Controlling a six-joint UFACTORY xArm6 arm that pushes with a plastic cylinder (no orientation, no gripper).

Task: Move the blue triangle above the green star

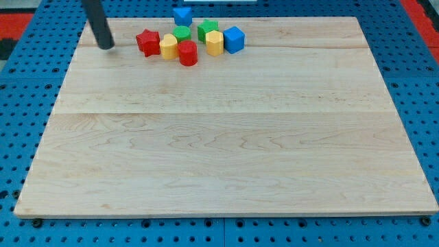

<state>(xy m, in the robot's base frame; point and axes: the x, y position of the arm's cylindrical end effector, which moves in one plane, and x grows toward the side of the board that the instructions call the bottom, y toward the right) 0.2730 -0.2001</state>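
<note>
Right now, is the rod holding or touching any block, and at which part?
Nothing is held. My tip rests on the bare board, apart from every block; the nearest, the red star, lies to the view's right of it.

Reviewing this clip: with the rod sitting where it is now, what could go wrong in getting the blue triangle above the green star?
1. My tip rests at the view's left of the red star, with the cluster between it and the blue triangle; a straight sweep would likely scatter the blocks.
2. The blue triangle lies at the board's top edge, so a push upward could tip it off.
3. The two green blocks look alike; the star may be misjudged.
</note>
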